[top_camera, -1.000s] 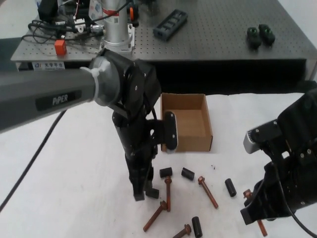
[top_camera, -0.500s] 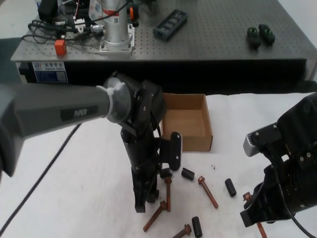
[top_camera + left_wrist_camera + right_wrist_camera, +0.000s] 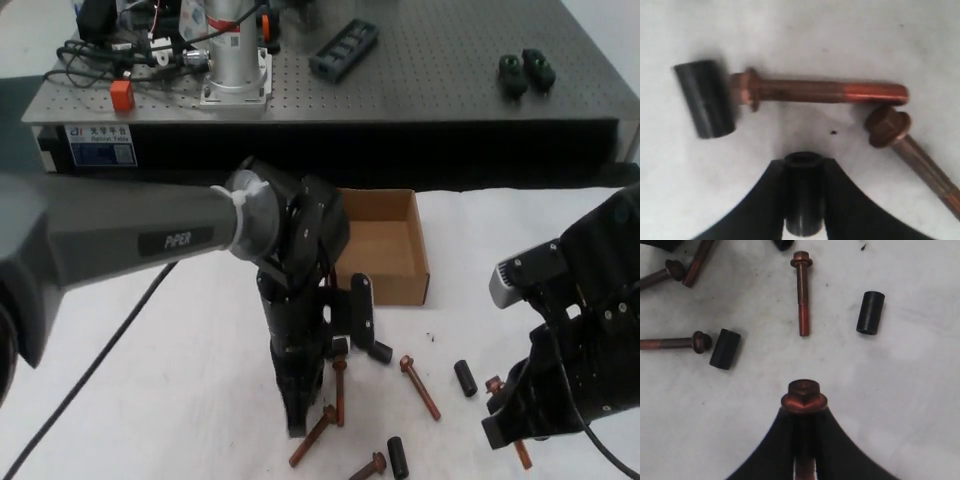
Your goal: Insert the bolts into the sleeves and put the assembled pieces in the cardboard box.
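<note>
High view: cardboard box (image 3: 402,291) open-topped; bolts (image 3: 420,388), sleeves (image 3: 466,378) on cloth (image 3: 180,400) nearby.

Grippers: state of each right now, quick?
Left gripper: shut on a black sleeve.
Right gripper: shut on a bolt.

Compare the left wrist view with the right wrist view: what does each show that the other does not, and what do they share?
Left wrist view, not the right: the left pincer shut on a black sleeve, and a loose sleeve lying against the head of a lying bolt.
Right wrist view, not the left: the right pincer shut on a copper bolt.
Shared: the white cover with loose bolts and sleeves on it; whether any piece is the same, I cannot tell.
</note>
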